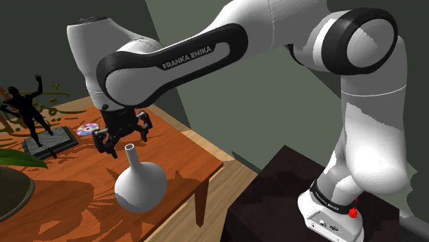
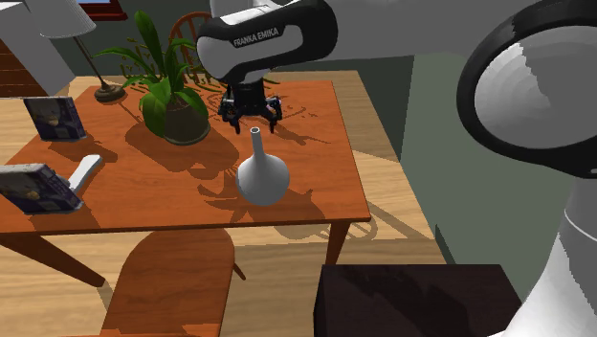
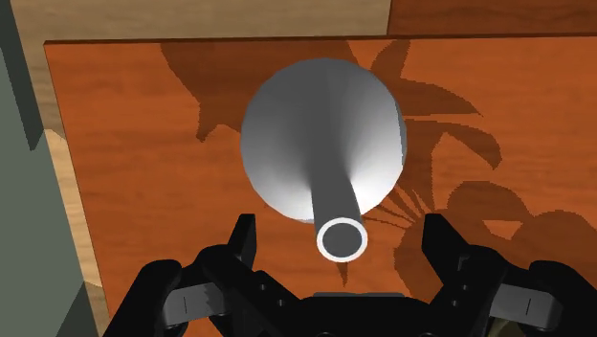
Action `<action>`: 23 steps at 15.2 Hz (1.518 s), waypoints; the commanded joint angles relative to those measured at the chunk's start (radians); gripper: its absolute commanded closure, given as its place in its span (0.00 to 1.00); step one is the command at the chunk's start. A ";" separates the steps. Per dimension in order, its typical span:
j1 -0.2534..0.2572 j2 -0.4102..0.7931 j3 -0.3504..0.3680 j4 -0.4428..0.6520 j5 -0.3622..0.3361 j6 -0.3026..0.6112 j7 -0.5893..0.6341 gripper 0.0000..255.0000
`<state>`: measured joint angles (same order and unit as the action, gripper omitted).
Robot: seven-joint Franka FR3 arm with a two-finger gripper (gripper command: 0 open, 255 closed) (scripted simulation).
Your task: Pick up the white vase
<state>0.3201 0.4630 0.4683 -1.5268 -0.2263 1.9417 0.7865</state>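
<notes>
Gripper (image 3: 342, 239) is what I am watching first: its two black fingers (image 3: 244, 237) are standing well apart, clamped on nothing. The pale grey-white vase (image 3: 320, 134) is standing upright on the reddish wooden table (image 3: 143, 144), and in the wrist view its round mouth is sitting between the fingers, with a gap on each side, so nothing is touching it.

In the shoulder view I am seeing the gripper (image 1: 127, 141) hanging at the level of the neck's top, with the vase's (image 1: 141, 185) round belly lying at about five o'clock from it, near the table's (image 1: 82, 199) front edge. A dark figurine (image 1: 27, 113) and a shiny disc (image 1: 87, 128) are lying out at about nine o'clock from the gripper.

In the second exterior view the vase (image 2: 262, 177) is sitting at six o'clock below the gripper (image 2: 251, 120), close to the table's (image 2: 172, 201) right side. A potted plant (image 2: 172, 101) is standing at about ten o'clock from the vase, apart from it.
</notes>
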 commanded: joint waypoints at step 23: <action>0.002 -0.003 0.001 0.015 0.001 -0.017 0.000 1.00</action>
<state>0.3226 0.4676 0.4677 -1.5188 -0.2281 1.9370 0.7874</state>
